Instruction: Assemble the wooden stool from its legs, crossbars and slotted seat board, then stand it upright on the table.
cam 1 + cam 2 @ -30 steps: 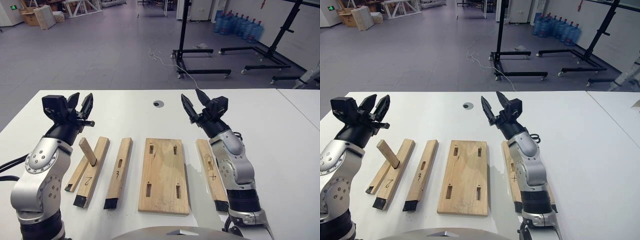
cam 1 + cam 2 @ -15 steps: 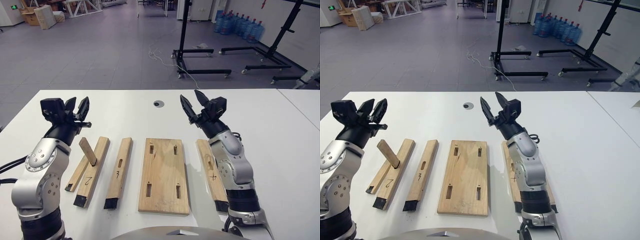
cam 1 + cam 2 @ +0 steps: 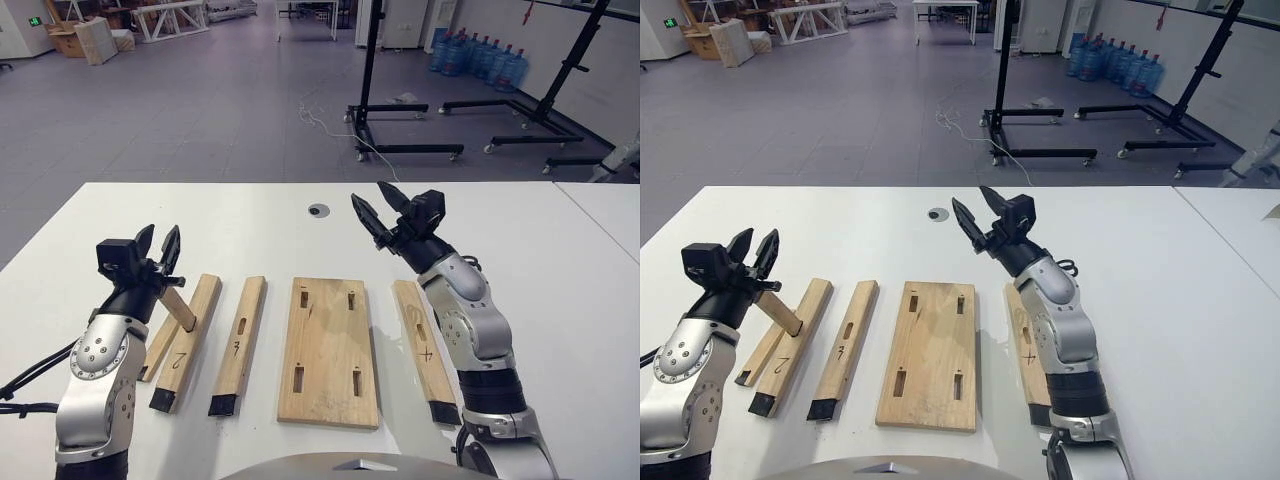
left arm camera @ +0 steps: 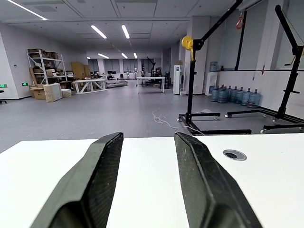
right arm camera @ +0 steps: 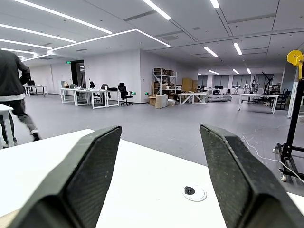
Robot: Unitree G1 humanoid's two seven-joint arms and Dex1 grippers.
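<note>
While your left claw [image 3: 160, 238] & right claw [image 3: 369, 195] hang released, seat board [image 3: 328, 350] & legs [image 3: 238, 340] lie flat on counter [image 3: 560, 300]; stool not yet built.

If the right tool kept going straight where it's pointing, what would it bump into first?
Probably nothing close: the open right tool points over the white table, passing above the small round hole, toward the open floor beyond. Depth is uncertain.
</note>
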